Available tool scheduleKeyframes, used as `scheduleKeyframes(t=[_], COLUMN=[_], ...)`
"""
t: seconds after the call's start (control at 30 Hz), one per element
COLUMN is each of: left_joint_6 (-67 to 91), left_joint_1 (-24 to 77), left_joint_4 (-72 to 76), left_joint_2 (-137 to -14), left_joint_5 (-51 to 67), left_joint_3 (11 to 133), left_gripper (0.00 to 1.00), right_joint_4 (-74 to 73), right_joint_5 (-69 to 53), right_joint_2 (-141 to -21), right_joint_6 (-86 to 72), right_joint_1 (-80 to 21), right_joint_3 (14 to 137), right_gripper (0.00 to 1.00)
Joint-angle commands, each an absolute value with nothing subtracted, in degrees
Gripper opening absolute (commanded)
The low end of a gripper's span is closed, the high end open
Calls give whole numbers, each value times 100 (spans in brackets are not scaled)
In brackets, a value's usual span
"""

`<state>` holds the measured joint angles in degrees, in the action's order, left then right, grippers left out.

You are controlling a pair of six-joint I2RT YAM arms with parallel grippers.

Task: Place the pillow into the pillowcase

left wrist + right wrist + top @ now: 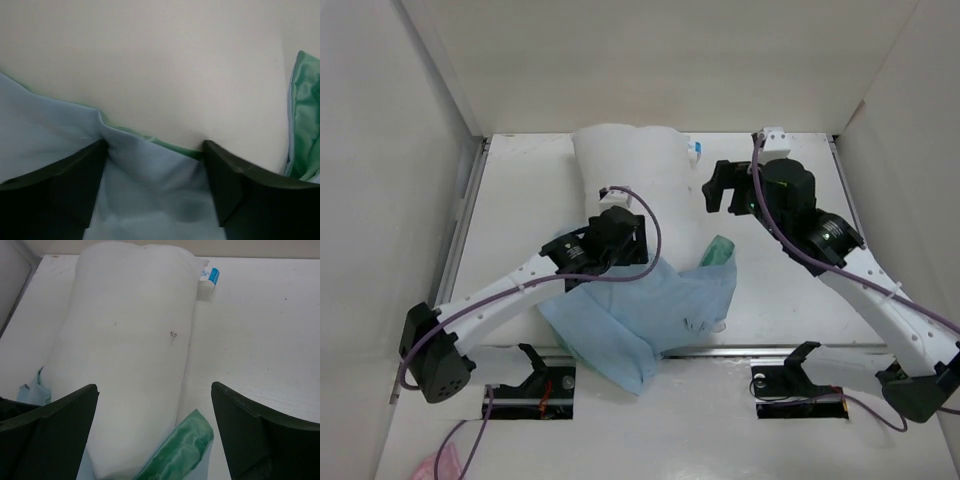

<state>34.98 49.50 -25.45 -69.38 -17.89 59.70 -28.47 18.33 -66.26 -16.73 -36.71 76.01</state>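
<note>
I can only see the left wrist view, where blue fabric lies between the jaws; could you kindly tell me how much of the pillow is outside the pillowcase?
Observer: Most of it; in the top view the pillow stretches toward the far wall, with only its near end at the pillowcase mouth.
Operator: Thank you. Where is the right arm?
Observer: The right gripper hovers beside the pillow's far right side, jaws open and empty.
Operator: And the pillow's tag?
Observer: The tag sits at the far right corner, uncovered.

Lab cell; white panel walls
</note>
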Motion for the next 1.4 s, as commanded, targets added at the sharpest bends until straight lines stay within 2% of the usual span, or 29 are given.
scheduleKeyframes(t=[0.0,0.03,0.07,0.23,0.37,0.4,0.5,0.6,0.7,0.83,0.9,0.93,0.97,1.0,1.03,1.17,1.37], left_joint_6=[3375,3375,3375,3683,3683,3831,3832,3816,3744,3797,3867,3867,3815,3736,3640,3313,2910], left_joint_1=[4992,4992,4992,4887,4309,4080,3780,3499,3323,3112,2998,2858,2796,2725,2672,2348,1943], left_joint_4=[-2092,-2092,-2214,-2698,-3013,-3380,-3559,-3517,-3445,-3787,-3788,-3788,-3788,-3788,-3692,-3288,-2805], left_joint_2=[-7337,-7426,-7488,-7043,-6392,-6216,-6004,-5679,-5617,-5616,-5678,-5730,-5783,-5783,-5844,-6073,-6582], left_joint_5=[-1766,-1828,-2220,-3655,-4331,-4716,-4781,-4747,-4746,-5053,-5115,-5167,-5168,-5220,-5221,-5273,-5091], left_joint_3=[5985,6072,6299,6846,7197,7468,7628,7813,7883,8068,8208,8270,8358,8524,8595,8798,8930], left_gripper=[57,35,0,0,0,0,0,0,0,0,0,0,0,0,0,0,0], right_joint_4=[-2672,-2672,-2620,-2479,-2364,-2208,-2092,-1856,-1653,-1328,-1266,-1266,-1213,-1213,-1213,-1484,-3083], right_joint_5=[1810,2002,2108,1838,1302,1188,1187,1134,1134,-162,-403,-465,-535,-536,-362,1602,2627], right_joint_2=[-6144,-6057,-5882,-5687,-6212,-6797,-7266,-8538,-9191,-10106,-10598,-10721,-10810,-10811,-10741,-9714,-8544], right_joint_6=[-1731,-1731,-1731,-1485,-1371,-1371,-1292,-1292,-1467,-1748,-1837,-1837,-1837,-1837,-2002,-2381,-2303], right_joint_1=[-3656,-3656,-3656,-3656,-3656,-3656,-3656,-3656,-3604,-3349,-3288,-3287,-3226,-3226,-3156,-2543,-1092], right_joint_3=[7428,7253,7147,6689,6705,6906,7240,7828,8146,8410,8498,8499,8551,8552,8500,8069,8007], right_gripper=[100,100,100,100,100,100,100,100,100,100,92,83,46,13,0,0,0])
